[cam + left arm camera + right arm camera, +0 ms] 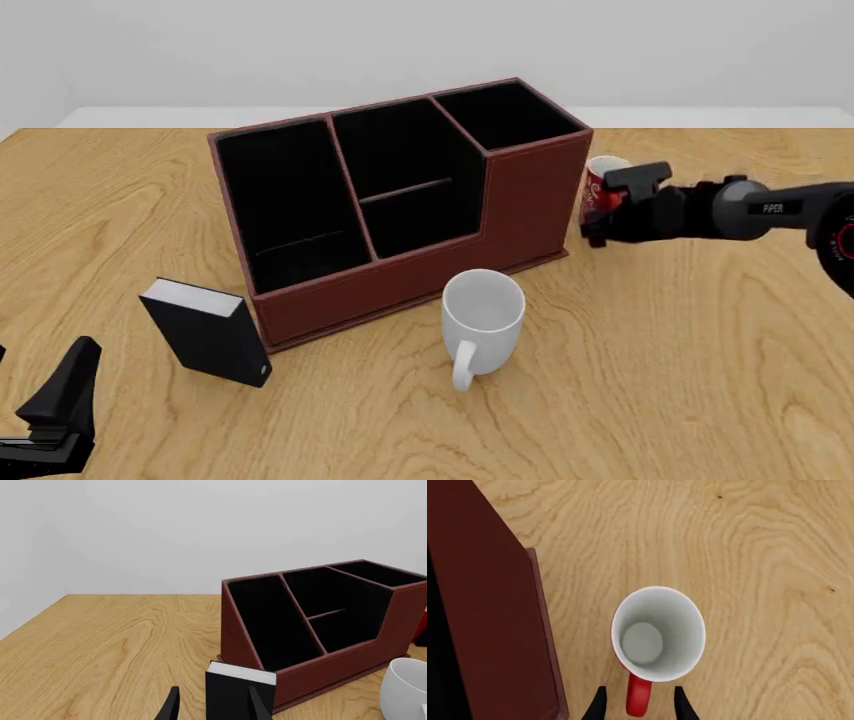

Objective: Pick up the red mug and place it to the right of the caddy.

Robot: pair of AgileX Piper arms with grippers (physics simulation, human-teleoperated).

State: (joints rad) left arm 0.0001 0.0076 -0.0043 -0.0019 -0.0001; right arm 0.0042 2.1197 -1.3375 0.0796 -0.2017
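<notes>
1. The red mug (603,186) stands upright on the wooden surface (694,340), just beside the right end wall of the caddy (400,200), near that wall's far part.
2. In the right wrist view the red mug (658,635) shows its white inside, and its red handle (638,697) points toward the camera. A narrow strip of bare wood lies between the mug and the caddy wall (494,630), so they are apart.
3. The right gripper (639,707) has its jaws set on either side of the handle. They are parted a little, with a small gap visible on each side of the handle, so they do not squeeze it.
4. In the front view the right gripper (617,205) hangs over the mug, its arm coming in from the right.
5. The left gripper (212,707) is low near the front left of the surface, its jaws parted and holding nothing.
6. A small black box with a white top (204,331) stands in front of the caddy's left end.
7. A larger white mug (481,317) stands in front of the caddy's middle, its handle toward the front.
</notes>
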